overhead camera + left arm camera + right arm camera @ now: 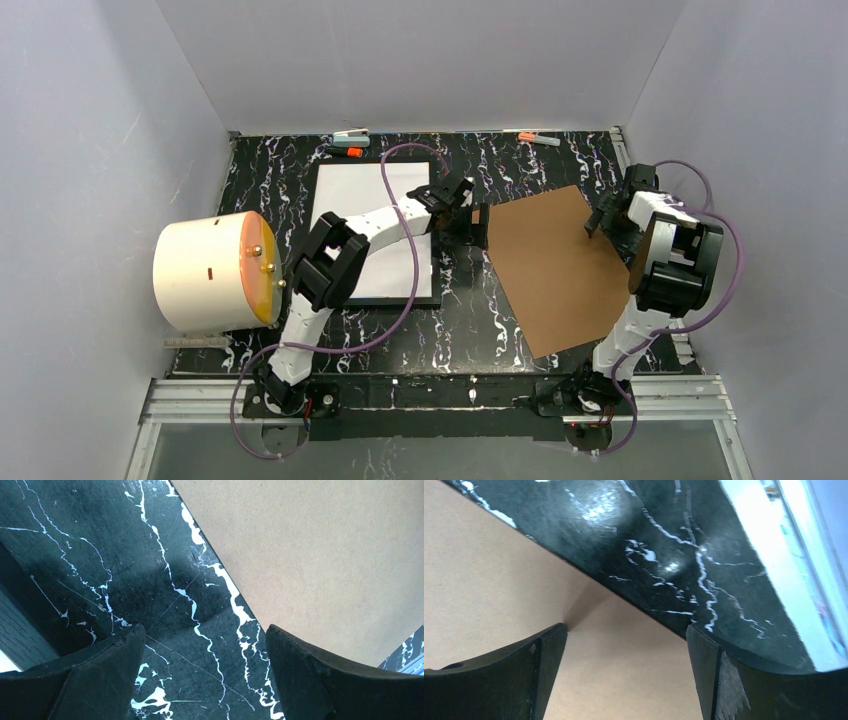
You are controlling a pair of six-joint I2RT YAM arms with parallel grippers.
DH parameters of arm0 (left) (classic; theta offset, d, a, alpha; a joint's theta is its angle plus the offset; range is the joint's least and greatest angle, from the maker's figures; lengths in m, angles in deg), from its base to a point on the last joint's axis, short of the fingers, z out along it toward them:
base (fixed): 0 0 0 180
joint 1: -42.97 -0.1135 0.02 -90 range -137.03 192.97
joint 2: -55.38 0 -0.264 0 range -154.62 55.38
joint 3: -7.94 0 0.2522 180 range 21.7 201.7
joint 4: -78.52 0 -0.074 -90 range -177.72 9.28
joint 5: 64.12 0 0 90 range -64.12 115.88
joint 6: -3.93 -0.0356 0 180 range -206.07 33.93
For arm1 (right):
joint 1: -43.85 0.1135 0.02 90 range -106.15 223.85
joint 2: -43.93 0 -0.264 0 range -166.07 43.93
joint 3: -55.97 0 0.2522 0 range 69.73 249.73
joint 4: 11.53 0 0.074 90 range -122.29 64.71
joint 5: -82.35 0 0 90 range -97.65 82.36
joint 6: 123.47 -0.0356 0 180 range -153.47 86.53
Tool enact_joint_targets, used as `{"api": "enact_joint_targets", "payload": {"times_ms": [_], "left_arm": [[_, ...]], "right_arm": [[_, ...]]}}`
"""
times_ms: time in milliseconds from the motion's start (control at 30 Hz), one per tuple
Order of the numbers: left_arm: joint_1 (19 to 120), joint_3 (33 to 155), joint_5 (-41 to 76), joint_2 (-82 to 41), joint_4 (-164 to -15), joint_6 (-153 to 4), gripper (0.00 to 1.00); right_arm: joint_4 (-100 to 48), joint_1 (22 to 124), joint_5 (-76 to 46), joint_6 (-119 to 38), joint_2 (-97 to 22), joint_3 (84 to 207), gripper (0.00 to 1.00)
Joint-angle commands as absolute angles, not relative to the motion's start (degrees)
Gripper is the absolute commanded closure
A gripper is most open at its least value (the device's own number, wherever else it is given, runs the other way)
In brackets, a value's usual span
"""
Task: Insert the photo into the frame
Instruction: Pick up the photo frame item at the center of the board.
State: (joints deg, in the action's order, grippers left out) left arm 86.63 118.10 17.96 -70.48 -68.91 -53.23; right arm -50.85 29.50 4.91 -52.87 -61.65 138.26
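Observation:
The thin black frame (438, 262) lies flat left of centre. A white sheet (350, 195) fills it, seemingly the photo with its plain back up; no sunflower print shows. The brown backing board (555, 265) lies tilted on the marble table to the right. My left gripper (478, 220) is open and empty just off the board's left corner, between frame and board. In the left wrist view it (205, 650) hangs over bare marble, with the board (310, 555) at the upper right. My right gripper (598, 222) is open at the board's right edge; in the right wrist view it (626, 645) straddles the edge of the board (499, 580).
A white cylinder with an orange face (215, 272) lies at the left, close to the left arm's elbow. Markers (350, 135) (540, 138) lie along the back edge. The left arm's purple cable (400, 170) crosses over the frame. Grey walls close in on three sides.

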Motion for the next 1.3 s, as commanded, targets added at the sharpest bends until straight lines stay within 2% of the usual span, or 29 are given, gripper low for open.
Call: {"api": "enact_joint_targets", "payload": {"times_ms": [0,267,433,833,1067,1167,1267], "left_arm": [[87.1,119.32,17.56,-74.86,-63.86,-49.26,0.12],[87.11,123.02,12.89,-79.0,-63.35,-43.32,0.13],[87.1,127.75,11.17,-83.01,-63.39,-41.96,0.14],[83.98,145.35,9.48,-94.05,-66.34,-46.06,0.16],[82.8,148.88,9.48,-95.77,-67.66,-51.23,0.16],[82.87,147.42,12.39,-92.55,-66.18,-54.05,0.14],[82.83,144.82,19.01,-88.17,-63.02,-55.75,0.08]], "right_arm": [[-49.14,28.12,-2.98,-49.46,-64.77,139.24,0.01],[-53.41,25.22,-20.35,-53.71,-64.06,138.32,0.01],[-56.29,25.22,-25.69,-56.86,-62.21,136.36,0.01],[-53.11,25.22,-35.75,-61.19,-56.8,126.43,0.04],[-51.07,25.22,-40.78,-60.64,-56.75,126.24,0.06],[-51.59,25.22,-37.09,-61.6,-53.55,125.99,0.06],[-53.51,25.22,-27.7,-64.09,-49.09,125.36,0.05]]}}
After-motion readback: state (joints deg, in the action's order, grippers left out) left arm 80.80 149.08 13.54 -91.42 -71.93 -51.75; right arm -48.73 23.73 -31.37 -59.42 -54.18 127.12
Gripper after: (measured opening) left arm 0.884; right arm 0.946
